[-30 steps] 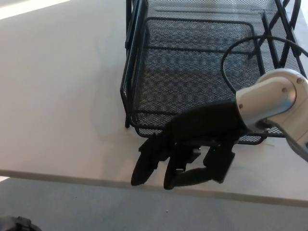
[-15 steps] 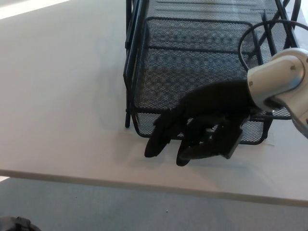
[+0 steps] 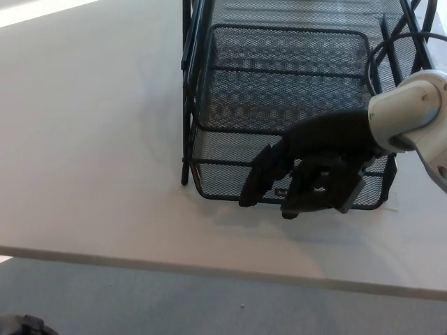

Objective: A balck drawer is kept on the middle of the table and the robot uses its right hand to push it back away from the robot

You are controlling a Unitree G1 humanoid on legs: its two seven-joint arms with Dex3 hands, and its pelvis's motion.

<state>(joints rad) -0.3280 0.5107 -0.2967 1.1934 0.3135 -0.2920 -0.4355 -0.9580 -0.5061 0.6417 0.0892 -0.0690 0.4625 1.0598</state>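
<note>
A black wire-mesh drawer (image 3: 279,91) sits on the pale worktop (image 3: 91,139), right of the scene's middle, its far end cut off by the top edge of the view. It slides inside a black wire frame (image 3: 187,91) whose upright bars stand along its left side and, partly seen, at its right. The drawer's near wall — a low mesh front with rounded corners — lies not far from the worktop's near edge, and a band of bare worktop shows between the two.

The right robot hand (image 3: 314,167) comes in from the right on a silver-grey wrist (image 3: 408,115), with a black cable (image 3: 380,52) looping above it across the mesh. The robot hand lies across the right half of the drawer's near wall, its palm over the rim and its thick fingers (image 3: 255,183) pointing left and down over the front mesh. The fingers are loosely spread and curled, not wrapped around any wire — they close on nothing, and seem to rest against the front face, though actual contact cannot be told for sure from this angle.

Below the worktop's near edge runs grey floor (image 3: 209,300), with a small dark object (image 3: 24,324) at the bottom left corner, too little of it showing to name.
</note>
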